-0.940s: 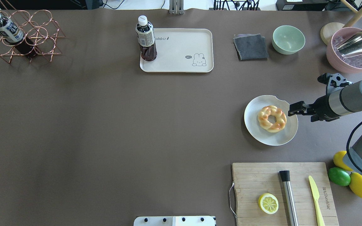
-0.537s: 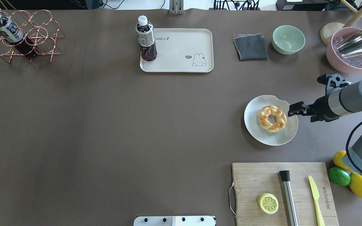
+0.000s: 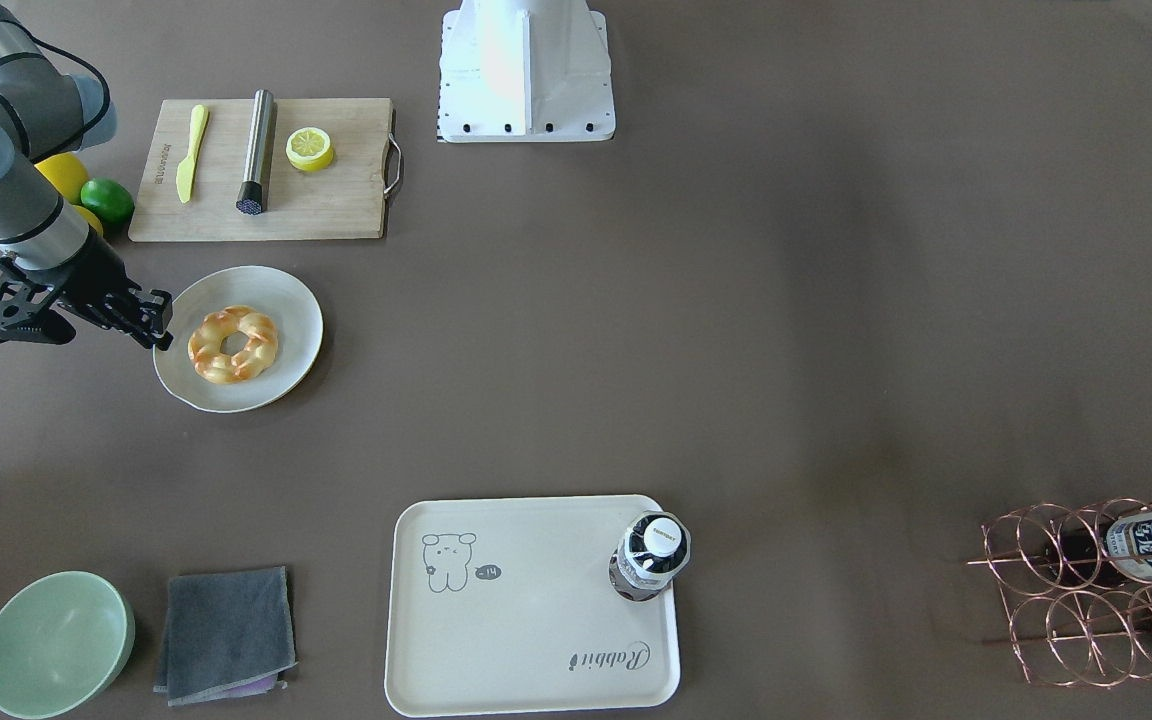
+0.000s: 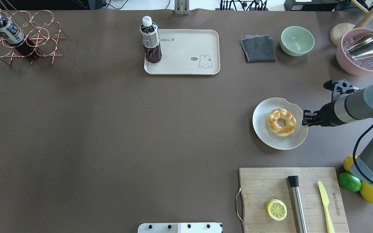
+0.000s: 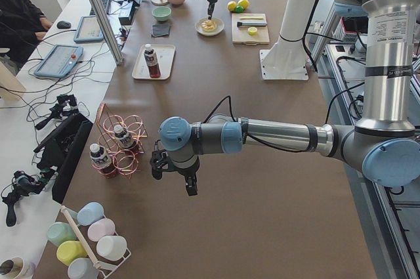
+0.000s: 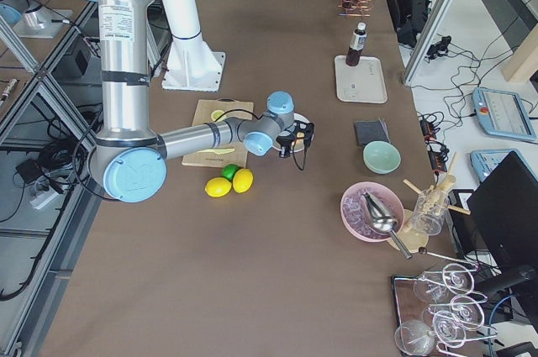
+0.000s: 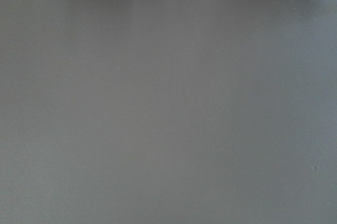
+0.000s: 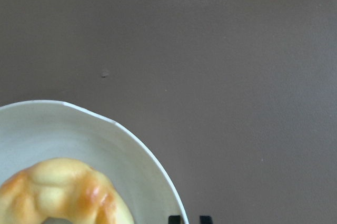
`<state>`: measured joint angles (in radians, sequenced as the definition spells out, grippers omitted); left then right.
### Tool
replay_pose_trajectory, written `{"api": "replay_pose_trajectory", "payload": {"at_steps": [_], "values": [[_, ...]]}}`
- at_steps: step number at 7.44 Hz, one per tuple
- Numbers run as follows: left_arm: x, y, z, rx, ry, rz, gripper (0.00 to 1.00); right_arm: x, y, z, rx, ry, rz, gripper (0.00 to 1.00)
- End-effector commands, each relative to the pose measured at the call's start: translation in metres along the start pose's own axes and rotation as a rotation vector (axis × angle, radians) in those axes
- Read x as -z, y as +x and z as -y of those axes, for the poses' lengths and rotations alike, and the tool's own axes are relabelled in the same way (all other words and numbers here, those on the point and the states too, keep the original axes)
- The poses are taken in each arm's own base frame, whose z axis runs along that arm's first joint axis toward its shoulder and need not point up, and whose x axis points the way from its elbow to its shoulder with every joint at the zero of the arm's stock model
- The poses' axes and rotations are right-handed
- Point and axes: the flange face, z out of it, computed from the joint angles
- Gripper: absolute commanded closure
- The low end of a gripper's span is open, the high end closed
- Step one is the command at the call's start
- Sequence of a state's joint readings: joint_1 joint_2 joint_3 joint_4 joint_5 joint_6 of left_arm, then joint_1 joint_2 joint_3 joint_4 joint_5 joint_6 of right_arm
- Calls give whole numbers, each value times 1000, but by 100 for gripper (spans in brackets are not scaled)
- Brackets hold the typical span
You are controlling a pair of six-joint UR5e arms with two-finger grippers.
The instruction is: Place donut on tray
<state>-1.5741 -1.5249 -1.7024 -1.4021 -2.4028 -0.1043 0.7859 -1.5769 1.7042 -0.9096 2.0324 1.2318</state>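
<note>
Front-facing view: the glossy golden-yellow twisted ring donut (image 3: 232,344) is lying on the round white plate (image 3: 291,300), well apart from the cream rectangular plastic tray (image 3: 536,600). It is probably light, soft and slick, so pinching one side through the hole looks best.

Overhead: the right gripper (image 4: 304,118) is now sitting slightly further right at the plate's rim than before.

Right wrist view: its fingers (image 8: 173,220) are sitting nearly pressed together.

Left side view: the left gripper (image 5: 189,184) is pointing down above the table.

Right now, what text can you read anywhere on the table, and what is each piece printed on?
"Rabbit": script on the tray.
"hi~": speech bubble beside the tray's animal drawing.
Engraving on the cutting board: too blurred to read.
Labels on the standing bottle and the racked bottle: too small to read.
</note>
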Motion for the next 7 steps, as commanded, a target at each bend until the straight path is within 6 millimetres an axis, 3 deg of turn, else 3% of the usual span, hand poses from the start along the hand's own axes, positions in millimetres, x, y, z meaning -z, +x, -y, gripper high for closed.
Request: {"api": "replay_pose_trajectory", "payload": {"at_steps": [1, 2, 3, 4, 6, 7], "values": [[1, -1, 1, -3, 5, 25, 2, -2, 0, -1, 2, 4, -4, 84], [3, 1, 2, -7, 9, 24, 2, 1, -1, 0, 3, 5, 0, 100], [4, 2, 4, -7, 11, 24, 2, 6, -8, -1, 8, 0, 20, 100], [5, 3, 5, -10, 12, 24, 2, 31, -10, 10, -8, 10, 58, 100], [6, 4, 5, -12, 15, 24, 2, 95, 13, 45, -57, -56, 206, 100], [6, 4, 5, -12, 15, 24, 2, 114, 24, 55, -75, -78, 245, 100]]}}
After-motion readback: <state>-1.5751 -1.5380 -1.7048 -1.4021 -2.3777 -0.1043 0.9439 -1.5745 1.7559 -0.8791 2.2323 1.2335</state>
